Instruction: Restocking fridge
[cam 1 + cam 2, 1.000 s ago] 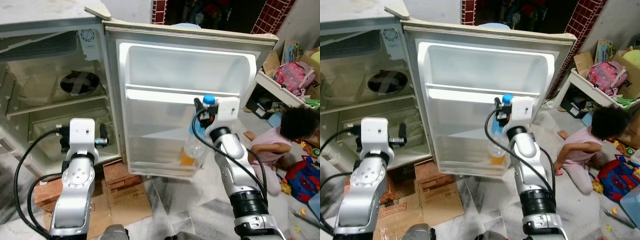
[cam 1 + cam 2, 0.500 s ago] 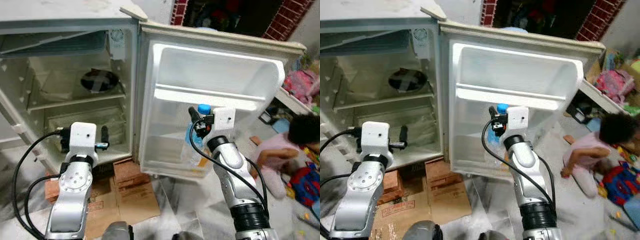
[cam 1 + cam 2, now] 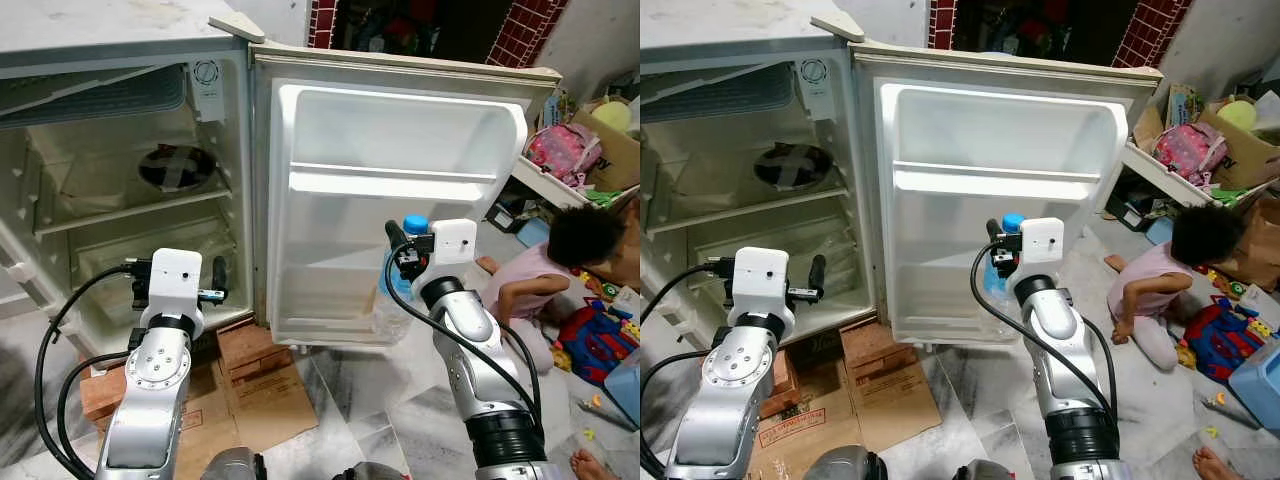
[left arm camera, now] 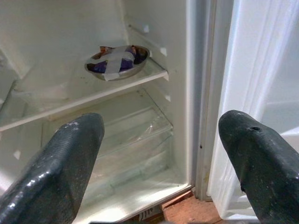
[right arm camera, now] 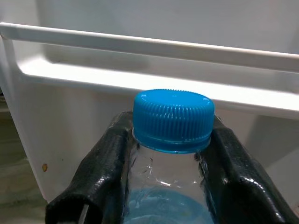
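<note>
Here, right claw (image 5: 170, 172) grips ribbed-capped plastic bottle (image 5: 173, 122).

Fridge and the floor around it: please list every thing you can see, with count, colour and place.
Fridge: one, cream-white, open, on the robot's left.
Fridge door: one, white inside, swung open in front of the robot.
Metal bowl: one, silver, crossed with tape, on the fridge's inner shelf.
Bottle: one, clear with blue cap, held upright before the door's lower shelf.
Bricks: reddish, under the fridge's front edge.
Cardboard: brown, flat on the floor under the bricks.
Person: one, in pink, sitting on the floor on the right.
Toys and bags: several, mixed colours, on the floor at far right.
Left hand: black fingers open, facing the fridge interior.
Right hand: black fingers shut on the bottle's neck.
</note>
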`<state>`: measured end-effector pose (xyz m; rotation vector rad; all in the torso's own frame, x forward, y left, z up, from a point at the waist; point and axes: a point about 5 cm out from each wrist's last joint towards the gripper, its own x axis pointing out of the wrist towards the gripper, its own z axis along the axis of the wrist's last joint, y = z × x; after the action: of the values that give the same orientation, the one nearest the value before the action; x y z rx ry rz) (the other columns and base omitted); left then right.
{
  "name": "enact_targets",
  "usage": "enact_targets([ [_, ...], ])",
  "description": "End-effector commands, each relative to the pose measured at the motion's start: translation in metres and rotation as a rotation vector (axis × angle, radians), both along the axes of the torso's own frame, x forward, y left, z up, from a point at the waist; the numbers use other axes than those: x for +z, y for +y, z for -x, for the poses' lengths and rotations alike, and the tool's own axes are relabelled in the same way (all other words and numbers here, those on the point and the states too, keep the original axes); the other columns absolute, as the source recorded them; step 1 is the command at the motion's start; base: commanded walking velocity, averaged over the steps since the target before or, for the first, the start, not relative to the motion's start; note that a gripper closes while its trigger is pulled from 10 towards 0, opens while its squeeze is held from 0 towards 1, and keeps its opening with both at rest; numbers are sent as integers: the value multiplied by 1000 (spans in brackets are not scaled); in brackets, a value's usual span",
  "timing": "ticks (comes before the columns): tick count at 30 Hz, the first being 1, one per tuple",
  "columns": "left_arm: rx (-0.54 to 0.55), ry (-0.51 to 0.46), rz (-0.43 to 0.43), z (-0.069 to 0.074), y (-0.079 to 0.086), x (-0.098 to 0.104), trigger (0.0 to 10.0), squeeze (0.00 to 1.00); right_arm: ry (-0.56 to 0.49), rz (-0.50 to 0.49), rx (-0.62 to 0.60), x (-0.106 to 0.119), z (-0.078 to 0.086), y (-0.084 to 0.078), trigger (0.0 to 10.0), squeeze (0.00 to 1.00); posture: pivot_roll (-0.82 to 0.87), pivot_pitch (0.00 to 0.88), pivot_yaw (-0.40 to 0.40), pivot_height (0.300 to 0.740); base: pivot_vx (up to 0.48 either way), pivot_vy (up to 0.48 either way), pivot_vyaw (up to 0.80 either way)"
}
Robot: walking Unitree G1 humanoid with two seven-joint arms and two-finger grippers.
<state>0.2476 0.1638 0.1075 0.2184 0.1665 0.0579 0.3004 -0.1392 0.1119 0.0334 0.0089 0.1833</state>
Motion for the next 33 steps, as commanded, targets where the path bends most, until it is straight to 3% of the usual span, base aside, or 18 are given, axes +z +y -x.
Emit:
enact_targets([
  [1,-4,4,-4,-2,-4,0,10000,0,-42,5,-3,10,-3,-2,10000,0,87,0,-79,708,0,0,0],
  [13,-2,-24,-8,-5,-6,4,10000,0,-38,5,-2,9,-2,-1,10000,0,83,16,-78,638,0,0,0],
  [24,9,-43,-2,-6,-3,8,10000,0,-46,9,14,10,-2,0,10000,0,88,10,-81,634,0,0,0],
  [33,18,-45,1,-6,-1,8,10000,0,-36,10,50,8,-1,0,10000,0,90,14,-85,634,288,0,0],
])
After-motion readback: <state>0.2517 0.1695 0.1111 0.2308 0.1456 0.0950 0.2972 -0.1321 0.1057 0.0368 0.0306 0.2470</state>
